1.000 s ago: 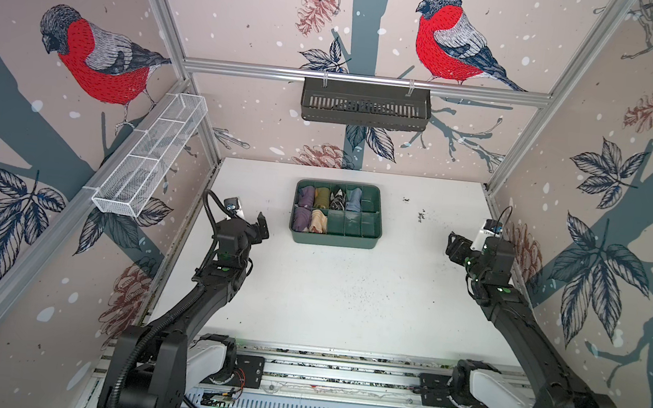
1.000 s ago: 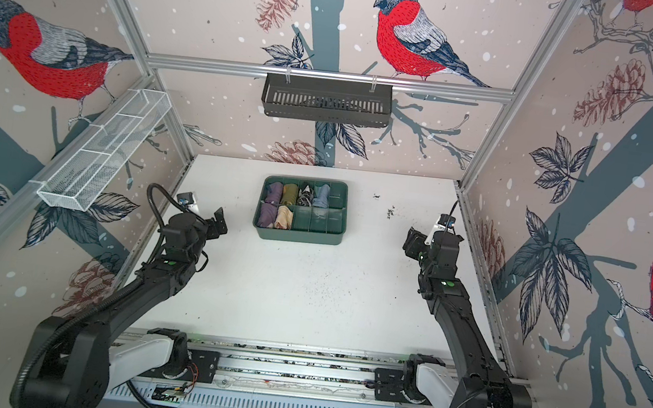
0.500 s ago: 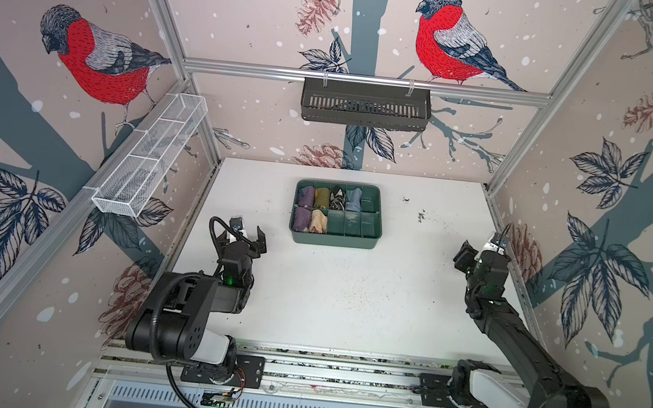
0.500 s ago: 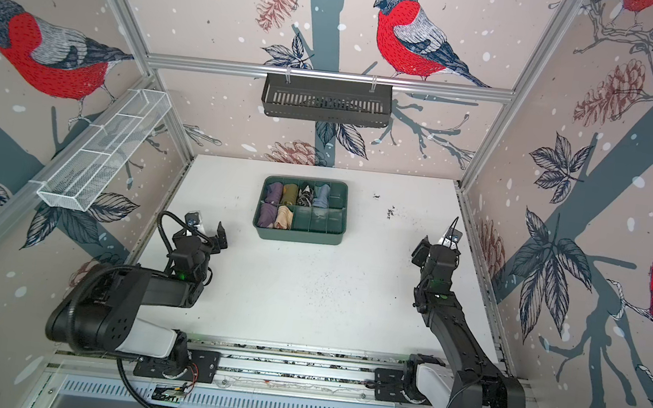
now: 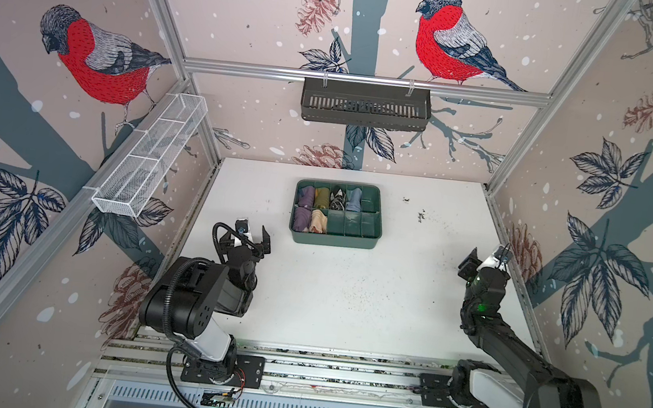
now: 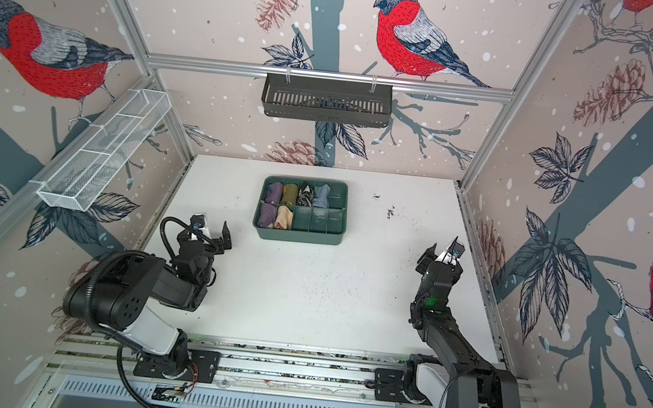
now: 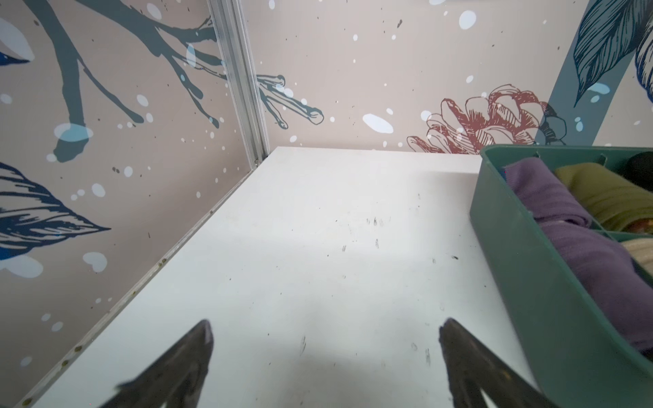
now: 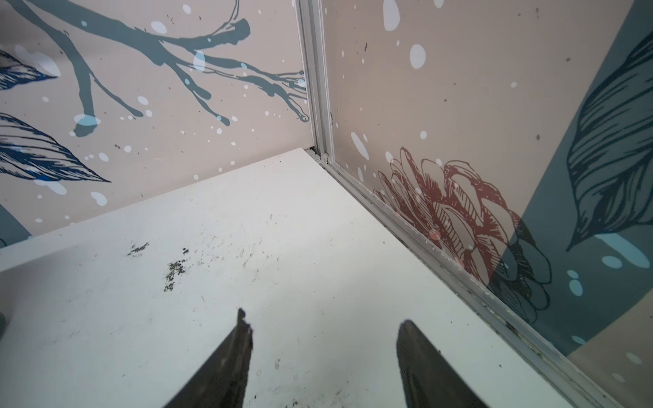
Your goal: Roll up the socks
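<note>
In the green tray [image 5: 333,239], rolled socks [image 5: 302,218].

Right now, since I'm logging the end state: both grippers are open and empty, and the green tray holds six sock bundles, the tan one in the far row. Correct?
The row is wrong: both top views show the tan bundle in the near row of the tray, second from the left. The rest stands: six bundles, left gripper and right gripper open and empty.

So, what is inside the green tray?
Far purple roll, olive roll, black-white roll, light blue roll; near purple roll, tan roll. Four compartments look empty. Beneath the rolls is covered.
</note>
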Tool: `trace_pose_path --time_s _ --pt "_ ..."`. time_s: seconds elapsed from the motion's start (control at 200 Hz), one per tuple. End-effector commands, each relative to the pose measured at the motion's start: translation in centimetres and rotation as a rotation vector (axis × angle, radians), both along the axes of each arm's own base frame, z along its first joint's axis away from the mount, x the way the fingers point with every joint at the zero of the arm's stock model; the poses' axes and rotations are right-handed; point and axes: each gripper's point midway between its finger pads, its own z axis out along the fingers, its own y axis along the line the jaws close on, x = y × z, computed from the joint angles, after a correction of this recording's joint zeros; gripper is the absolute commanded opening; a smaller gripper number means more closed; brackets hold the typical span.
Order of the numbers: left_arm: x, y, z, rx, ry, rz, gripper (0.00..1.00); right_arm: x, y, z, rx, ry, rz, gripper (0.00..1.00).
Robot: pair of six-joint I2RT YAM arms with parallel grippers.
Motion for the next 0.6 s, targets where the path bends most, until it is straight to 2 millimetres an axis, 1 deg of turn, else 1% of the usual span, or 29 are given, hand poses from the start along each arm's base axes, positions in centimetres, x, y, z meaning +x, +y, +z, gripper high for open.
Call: trace_pose_path --time_s 0.0,0.06,0.125,0.25,0.275,0.29,0.355,0.45,0.515,0.57,0.595 --pt "0.4 -0.2 1.6 0.013 -0.060 -0.016 0.98 -0.2 -0.5 1.6 -0.046 -0.069 -0.024 0.67" --pt "0.4 -0.3 1.6 0.011 -0.058 -0.018 0.98 -0.3 -0.8 1.5 -0.049 -0.078 -0.035 0.67" --pt "0.4 -0.2 1.6 0.011 -0.058 -0.017 0.98 -0.1 -0.6 1.3 -0.040 -0.093 -0.022 0.67" --pt "0.4 -0.2 1.6 0.011 -0.059 -0.016 0.98 1.0 0.8 0.2 -0.013 -0.097 0.053 0.67" --pt "0.4 -0.2 1.6 0.013 -0.061 -0.016 0.98 1.1 0.9 0.1 -0.027 -0.102 0.056 0.67" --pt "0.4 -0.2 1.6 0.013 -0.061 -0.017 0.98 1.2 1.1 -0.4 -0.037 -0.088 0.059 0.67" --pt "0.4 -0.3 1.6 0.011 -0.060 -0.018 0.98 1.3 1.6 -1.0 -0.065 -0.097 0.074 0.67" --pt "0.4 -0.2 1.6 0.011 -0.059 -0.016 0.98 2.1 3.1 -2.4 -0.111 -0.060 0.125 0.68" --pt "0.4 -0.2 1.6 0.011 -0.059 -0.017 0.98 2.9 4.2 -2.4 -0.165 -0.062 0.154 0.68" --pt "0.4 -0.3 1.6 0.011 -0.059 -0.018 0.98 3.0 3.9 -2.4 -0.147 -0.056 0.144 0.69" --pt "0.4 -0.2 1.6 0.011 -0.059 -0.017 0.98 3.3 3.5 -2.8 -0.134 -0.025 0.127 0.69"
